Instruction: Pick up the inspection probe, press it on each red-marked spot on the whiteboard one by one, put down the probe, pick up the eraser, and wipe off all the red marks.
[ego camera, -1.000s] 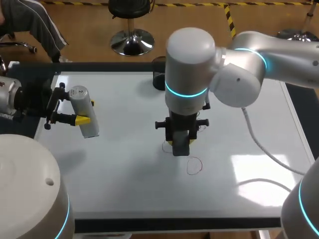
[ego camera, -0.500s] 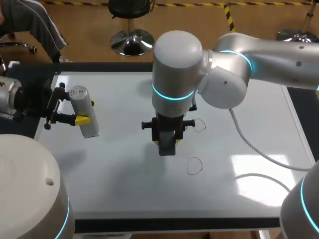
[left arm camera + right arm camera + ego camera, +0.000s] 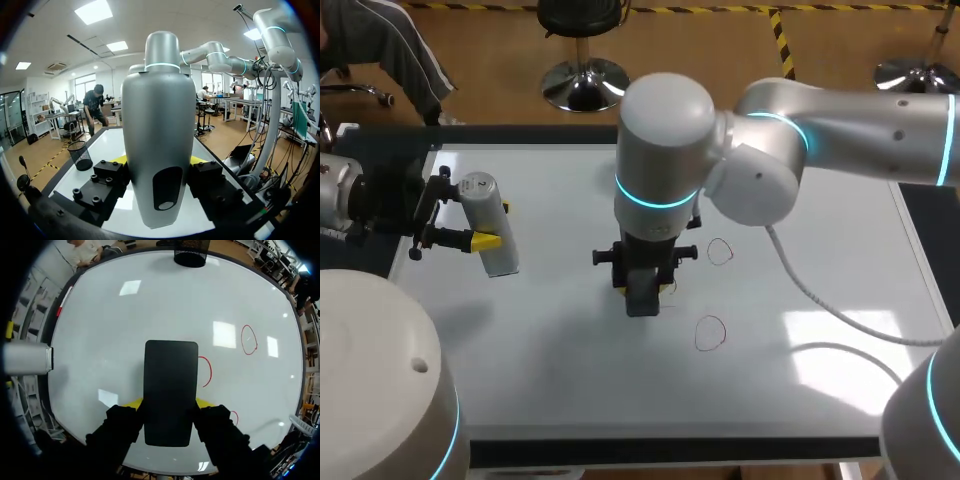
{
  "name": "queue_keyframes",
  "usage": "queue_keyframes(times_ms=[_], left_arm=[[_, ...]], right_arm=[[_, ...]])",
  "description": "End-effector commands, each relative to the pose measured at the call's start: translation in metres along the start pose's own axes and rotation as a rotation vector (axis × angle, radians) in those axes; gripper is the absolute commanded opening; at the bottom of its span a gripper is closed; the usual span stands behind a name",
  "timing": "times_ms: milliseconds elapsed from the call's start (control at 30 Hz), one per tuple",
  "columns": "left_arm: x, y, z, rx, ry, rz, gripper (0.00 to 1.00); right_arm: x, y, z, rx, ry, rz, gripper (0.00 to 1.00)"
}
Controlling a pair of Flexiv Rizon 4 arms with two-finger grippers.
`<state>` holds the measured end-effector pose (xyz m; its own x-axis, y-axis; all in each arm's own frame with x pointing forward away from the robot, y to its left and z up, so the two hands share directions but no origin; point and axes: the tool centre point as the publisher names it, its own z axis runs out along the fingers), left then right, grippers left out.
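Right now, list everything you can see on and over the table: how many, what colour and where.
whiteboard: one, white, covering the tabletop.
red marks: three, red outlines near the board's middle; the one beside the eraser shows only an arc.
pen cup: one, black mesh, at the far edge.
inspection probe: one, grey, over the left edge.
eraser: one, black, over the middle.
left gripper: shut on the inspection probe.
right gripper: shut on the eraser.

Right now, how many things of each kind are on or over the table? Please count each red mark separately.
red marks: 3, one showing only as an arc beside the eraser
probe: 1
eraser: 1
black mesh cup: 1
whiteboard: 1
Total: 7
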<state>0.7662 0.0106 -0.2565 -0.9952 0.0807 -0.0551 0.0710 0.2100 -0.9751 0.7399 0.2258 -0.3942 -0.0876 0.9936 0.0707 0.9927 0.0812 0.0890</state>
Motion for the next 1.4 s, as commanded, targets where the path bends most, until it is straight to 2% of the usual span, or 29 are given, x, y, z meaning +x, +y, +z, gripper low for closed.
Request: queue_keyframes(times_ms=[33,400,767,1400], left_arm=[[0.000,-0.001,-0.001,0.000,0.001,0.001,0.00],[0.000,-0.001,-0.001,0.000,0.001,0.001,0.00],[0.000,-0.001,-0.001,0.000,0.001,0.001,0.00],[0.000,-0.001,-0.001,0.000,0.001,0.001,0.00]], right_arm=[[0.005,0.003,0.008,0.009,0.008,-0.002,0.00],[0.019,0.005,0.017,0.015,0.025,-0.025,0.00],[0.024,0.004,0.024,0.016,0.025,-0.047,0.00],[0.001,0.000,0.033,0.027,0.028,-0.045,0.00]])
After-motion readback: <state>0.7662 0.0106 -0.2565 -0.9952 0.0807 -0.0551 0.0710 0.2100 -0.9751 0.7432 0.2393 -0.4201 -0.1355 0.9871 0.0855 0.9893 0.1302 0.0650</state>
